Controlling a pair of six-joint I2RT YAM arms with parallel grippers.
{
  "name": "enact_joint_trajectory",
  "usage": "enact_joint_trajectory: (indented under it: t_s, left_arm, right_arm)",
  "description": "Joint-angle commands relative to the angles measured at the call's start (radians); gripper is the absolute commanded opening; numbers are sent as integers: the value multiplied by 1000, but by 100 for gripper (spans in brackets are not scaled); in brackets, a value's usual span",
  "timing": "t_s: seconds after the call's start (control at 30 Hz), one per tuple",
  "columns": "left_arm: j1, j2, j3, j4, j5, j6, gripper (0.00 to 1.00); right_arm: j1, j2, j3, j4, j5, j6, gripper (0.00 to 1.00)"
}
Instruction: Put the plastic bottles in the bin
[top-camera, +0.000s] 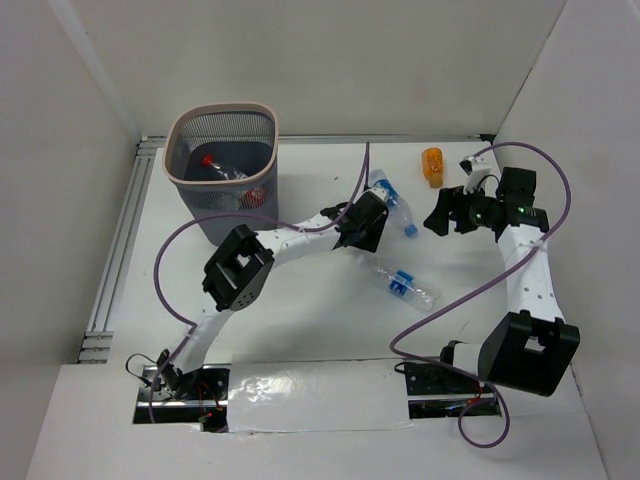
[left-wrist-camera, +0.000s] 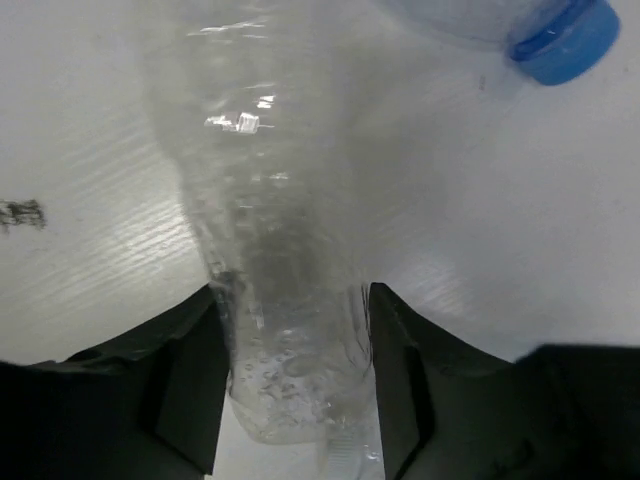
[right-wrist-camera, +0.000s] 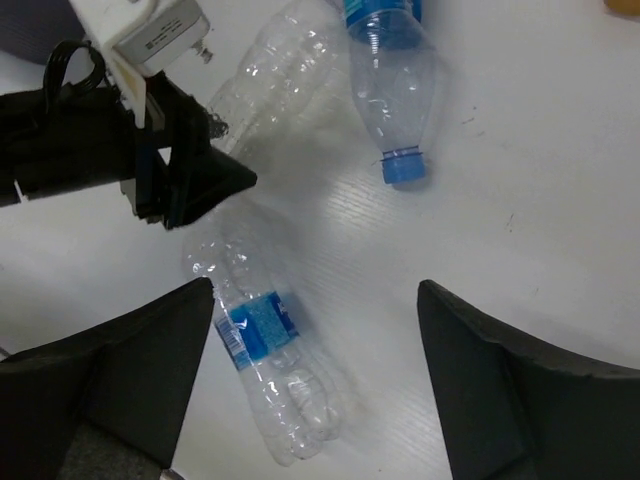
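Grasp step: left jaws clamped on clear bottle (left-wrist-camera: 290, 330) lying on the bench (top-camera: 320, 325). Right jaws wide open, empty, above blue-label bottle (right-wrist-camera: 258, 330). Next: lift, swing to bin (top-camera: 225, 106) at far left (one bottle already inside), release over its mouth.

bright even overhead light, soft shadows, nearest bottle (left-wrist-camera: 290, 300) blurred

The left arm (top-camera: 290, 240) stretches across the gap between bin (top-camera: 215, 215) and bottles (top-camera: 410, 287); near table (top-camera: 320, 330) lies open
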Motion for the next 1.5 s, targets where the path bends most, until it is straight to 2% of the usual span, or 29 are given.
enact_joint_trajectory:
  t_s: [0.0, 0.03, 0.07, 0.13, 0.2, 0.27, 0.3, 0.43, 0.47, 0.53, 0.6, 0.73, 0.8, 0.9, 1.07, 1.13, 1.17, 1.23, 1.3, 1.47]
  left_arm:
    - [5, -24, -10, 8, -79, -12, 54]
    - [5, -44, 2, 8, -90, -1, 41]
    - [5, -58, 2, 8, -102, -1, 36]
    - [17, -93, 23, -1, -102, 23, 31]
    - [43, -156, 43, -1, -86, 37, 27]
    - [72, -204, 75, 9, -41, 58, 25]
    - [82, -251, 85, 9, -30, 69, 25]
    - [126, -351, 155, 0, 5, 91, 24]
    - [143, -374, 166, -13, 5, 100, 24]
    - [162, -425, 166, -14, 5, 100, 24]
    - [198, -501, 166, -14, -4, 100, 24]
    - [264, -623, 152, 9, -73, 109, 28]
    - [296, -666, 99, 29, -146, 134, 29]
    - [393, -738, 33, 29, -159, 125, 32]
    - [473, -824, -128, 39, -219, 137, 32]
    - [494, -837, -185, 39, -246, 157, 40]
    - [495, -838, -199, 30, -246, 157, 58]
    - [522, -850, -236, 29, -246, 157, 78]
    - [533, -850, -245, 29, -225, 166, 94]
    - [542, -870, -224, 29, -190, 187, 98]
  right_arm:
    - [-7, -38, 5, -12, -77, -54, 86]
    - [-7, -38, 5, -29, -92, -109, 82]
    - [-7, -38, 5, -52, -127, -144, 74]
    - [-7, -29, 5, -147, -166, -289, 62]
    - [-7, -9, 14, -233, -180, -374, 45]
    - [-7, 0, 1, -285, -190, -499, 42]
    - [-7, 0, -8, -299, -190, -522, 42]
    - [-7, 0, -54, -280, -190, -536, 57]
    - [-7, -11, -67, -279, -180, -536, 69]
    - [-7, -21, -77, -258, -169, -536, 81]
    - [6, -32, -102, -240, -158, -536, 100]
    - [62, -69, -139, -230, -137, -556, 100]
    - [107, -69, -139, -230, -126, -556, 100]
    - [133, -46, -139, -241, -117, -565, 100]
    - [164, -46, -139, -163, -85, -475, 85]
    - [164, -37, -130, -137, -62, -416, 85]
    - [174, -37, -130, -117, -36, -392, 89]
    - [196, -25, -121, -106, -2, -392, 100]
    - [232, -15, -121, -106, 58, -401, 100]
    - [280, 20, -159, -65, 153, -401, 100]
